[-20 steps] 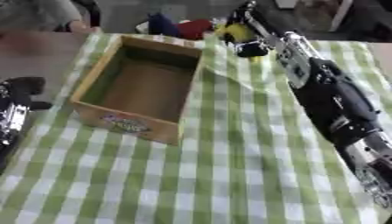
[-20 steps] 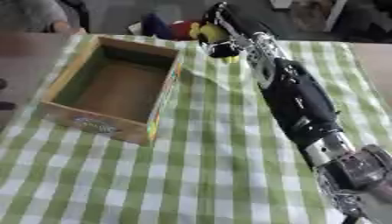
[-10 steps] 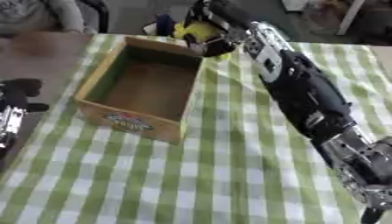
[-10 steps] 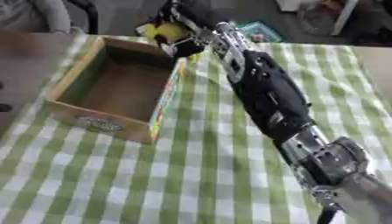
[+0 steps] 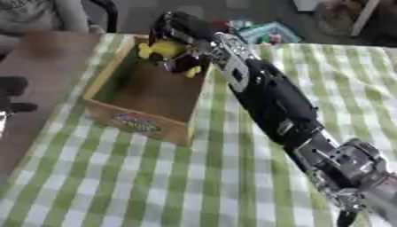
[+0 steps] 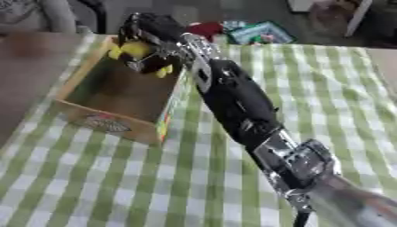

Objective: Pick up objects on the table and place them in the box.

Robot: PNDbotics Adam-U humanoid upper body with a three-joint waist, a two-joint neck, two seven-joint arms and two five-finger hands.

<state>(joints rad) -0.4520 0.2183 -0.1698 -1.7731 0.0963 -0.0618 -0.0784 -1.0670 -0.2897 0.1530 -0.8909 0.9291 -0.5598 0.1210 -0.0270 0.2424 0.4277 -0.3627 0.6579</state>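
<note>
The right hand (image 5: 177,33), fingers curled around a small yellow-and-black toy (image 5: 167,49), has swung left from beyond the table's far edge and now hangs over the far end of the open wooden box (image 5: 124,120) on the green-checked tablecloth (image 5: 232,186). The left hand (image 5: 12,88) shows at the left edge; its fingers cannot be made out.

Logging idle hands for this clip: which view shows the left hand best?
The left eye view: the left hand shows dark at the left edge, beside the box. Its fingers are too blurred to read. The right eye view does not show it.
</note>
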